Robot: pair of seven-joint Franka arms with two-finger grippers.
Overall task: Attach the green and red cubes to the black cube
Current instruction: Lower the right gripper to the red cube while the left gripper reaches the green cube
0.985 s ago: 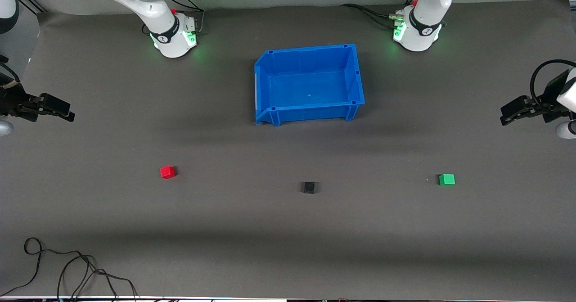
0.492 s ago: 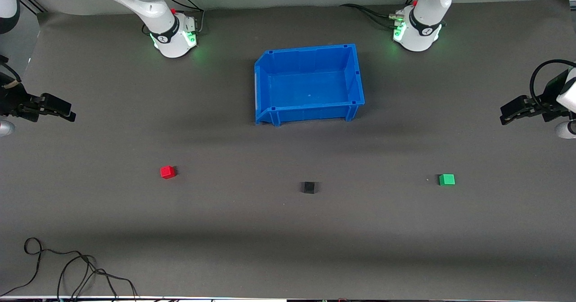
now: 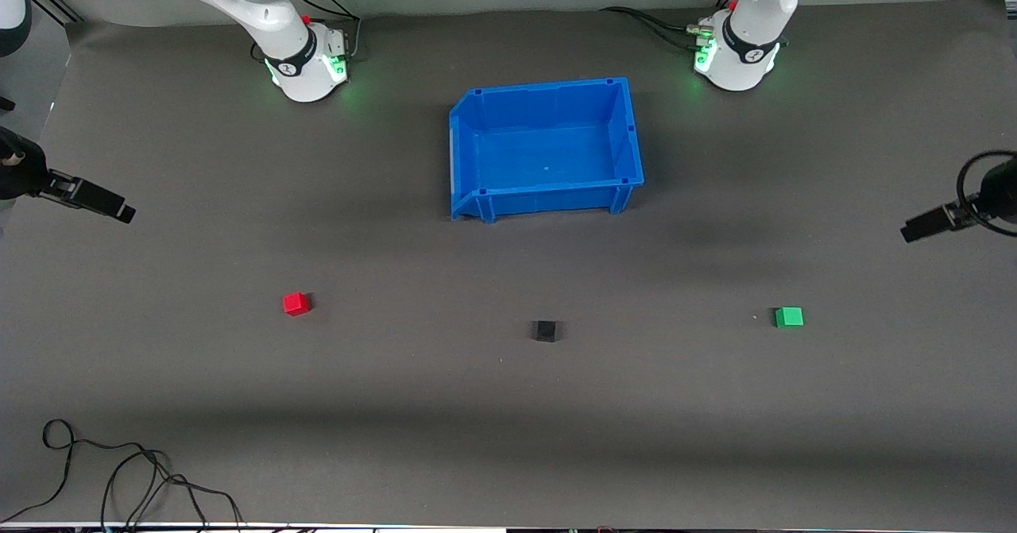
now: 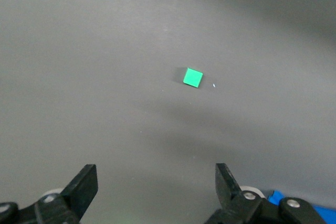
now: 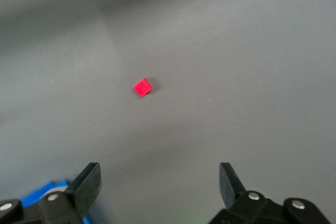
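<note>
Black cube (image 3: 545,330) sits alone on the grey desk (image 3: 508,438), midway between the desk's two ends and slightly nearer the front camera than the other cubes. The red cube (image 3: 295,303) lies well apart toward the right arm's end, the green cube (image 3: 789,317) well apart toward the left arm's end, so each arm likely takes its own. Farther off, an empty blue bin (image 3: 465,152) stands toward the base edge. The right claw (image 5: 160,184) hangs released over the right arm's end of the desk, the left claw (image 4: 156,186) released over the left arm's end, each wrist camera seeing its cube.
</note>
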